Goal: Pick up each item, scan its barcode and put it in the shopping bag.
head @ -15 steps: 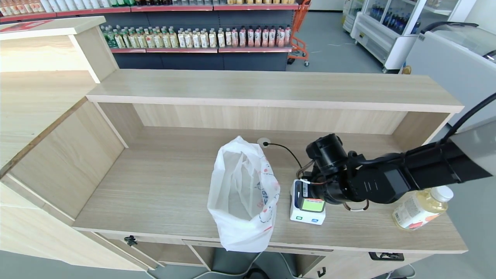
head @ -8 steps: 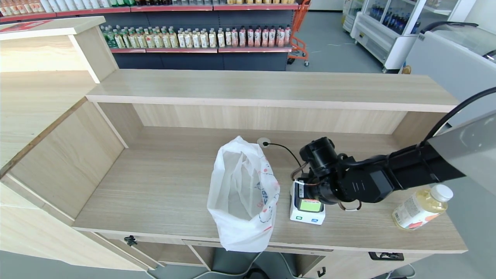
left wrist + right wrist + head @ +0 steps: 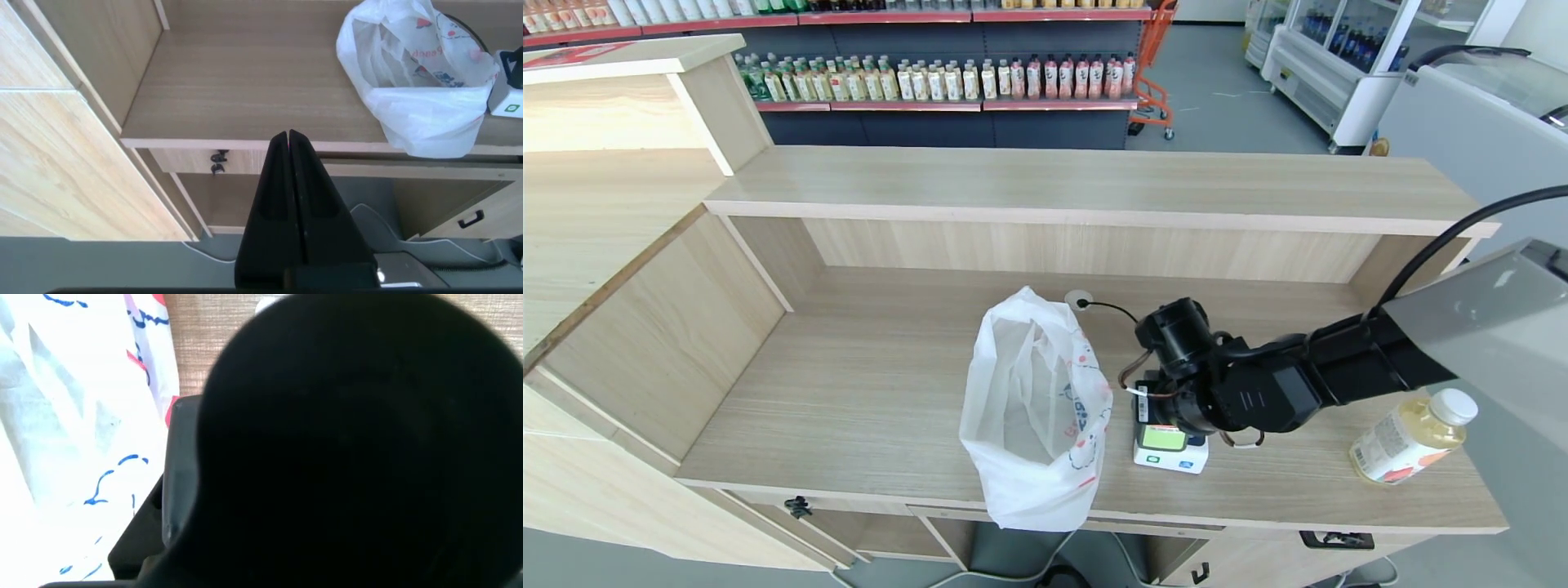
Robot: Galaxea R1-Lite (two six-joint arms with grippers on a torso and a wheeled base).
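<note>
Spotted the shopping bag (image 3: 1036,408) standing open near the front edge of the wooden counter (image 3: 866,384), roughly mid-counter, white plastic with red and blue print. Found the scanner (image 3: 1172,459) just beside it on the robot's right, a white box with a black cable (image 3: 1112,309) running to it from a hole farther back in the counter.

Saw the right arm stretched in from the right with its wrist parked directly over the scanner and the right gripper (image 3: 1164,412) tucked underneath. Honestly couldn't tell if it was clamped on anything or slack. Noticed a green face (image 3: 1162,438) with a red strip poking out below it, on top of the white box; couldn't say whether held or part of the scanner. Made out a dark shape right up against the right wrist lens, bag alongside it.

Clocked the bottle (image 3: 1409,437) near the counter's right end, pale yellow with a white cap, well apart from the bag.

Caught the left gripper (image 3: 288,147) hanging out in front of the counter toward its left end — fingers pinched together, nothing between them.
</note>
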